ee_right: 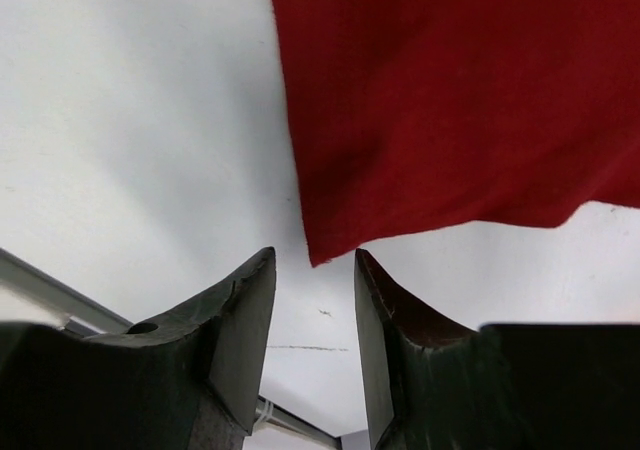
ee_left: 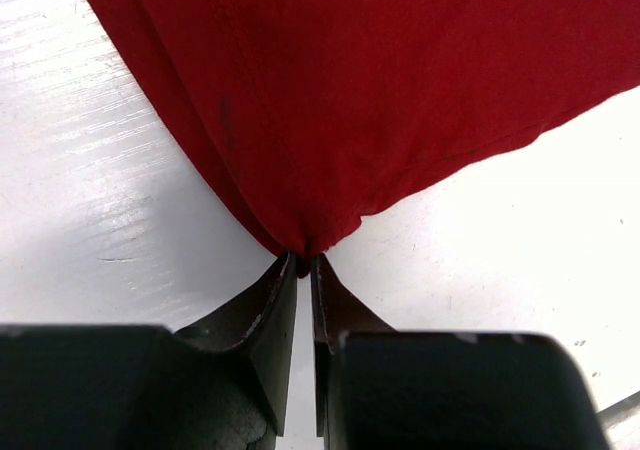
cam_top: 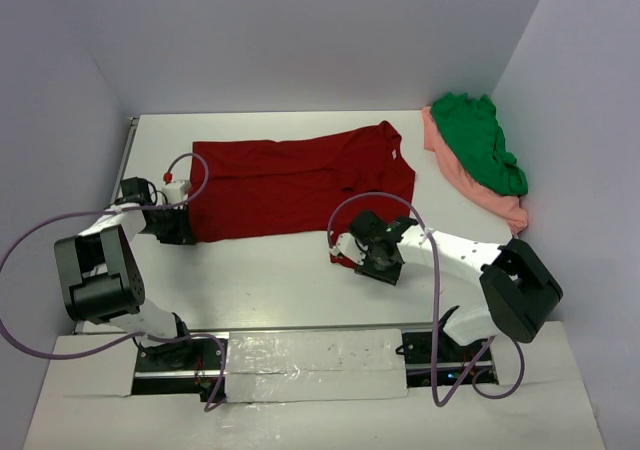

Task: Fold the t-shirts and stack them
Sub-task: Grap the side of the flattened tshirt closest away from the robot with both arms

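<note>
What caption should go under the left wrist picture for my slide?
Left end effector pinching a corner of the dark red t-shirt on the white table.

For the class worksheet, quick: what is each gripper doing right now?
Left gripper: closed, pinching a corner of the red shirt.
Right gripper: open, holding nothing; another corner of the shirt lies just ahead of it.

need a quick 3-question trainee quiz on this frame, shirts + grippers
1. True or false: the right gripper is clamped on the dark red t-shirt.
2. The green t-shirt lies: A on the pink t-shirt, B under it, C apart from it.
3. Fill in: the left gripper pinches a ____ of the dark red t-shirt.
Key: 1 false, its jaws stand open; 2 A; 3 corner.
</note>
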Motion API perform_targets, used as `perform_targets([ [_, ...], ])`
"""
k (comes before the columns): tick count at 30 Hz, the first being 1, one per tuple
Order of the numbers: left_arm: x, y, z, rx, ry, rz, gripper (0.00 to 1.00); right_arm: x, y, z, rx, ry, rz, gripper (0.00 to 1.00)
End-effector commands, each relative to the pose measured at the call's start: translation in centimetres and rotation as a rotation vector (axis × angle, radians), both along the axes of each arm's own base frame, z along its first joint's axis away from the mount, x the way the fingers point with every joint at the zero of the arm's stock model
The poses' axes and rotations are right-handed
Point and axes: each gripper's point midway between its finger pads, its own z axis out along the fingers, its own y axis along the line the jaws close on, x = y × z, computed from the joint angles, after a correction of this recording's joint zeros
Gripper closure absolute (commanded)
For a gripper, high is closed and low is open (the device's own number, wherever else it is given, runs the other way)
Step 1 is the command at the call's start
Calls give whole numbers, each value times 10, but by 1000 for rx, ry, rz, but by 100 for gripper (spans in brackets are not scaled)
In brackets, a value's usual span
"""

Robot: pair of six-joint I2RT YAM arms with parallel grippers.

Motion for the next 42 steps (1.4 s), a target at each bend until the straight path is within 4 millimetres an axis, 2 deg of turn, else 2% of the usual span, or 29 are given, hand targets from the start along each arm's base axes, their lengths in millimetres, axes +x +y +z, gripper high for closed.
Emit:
perform_targets([
  [1,1,1,10,5,-33,-4,81,-7,11,5,60,21,37,55],
  [5,1,1,12,3,-36,-6,81,-9,13,0,52,27,43,55],
  [19,2,1,18,11,-56,-6,83,4,-8,-22,-98,-51,34,56],
  [22,2,1,18,11,-58,-3,84,4,-8,-25,-107,-48,33,62],
  [25,3,2,19,14,-62,-2,85,5,-9,-30,-117,-56,27,80],
  [26,2,2,18,14,-61,-2,85,5,-10,-31,-120,-57,27,94],
  [27,2,2,19,15,-61,0,85,7,-9,-31,-118,-71,22,100],
  [36,4,3,24,22,-88,3,89,15,-4,-19,-64,-134,-10,100],
  [42,3,2,27,22,-94,-1,90,8,0,-15,-35,-108,-15,100],
])
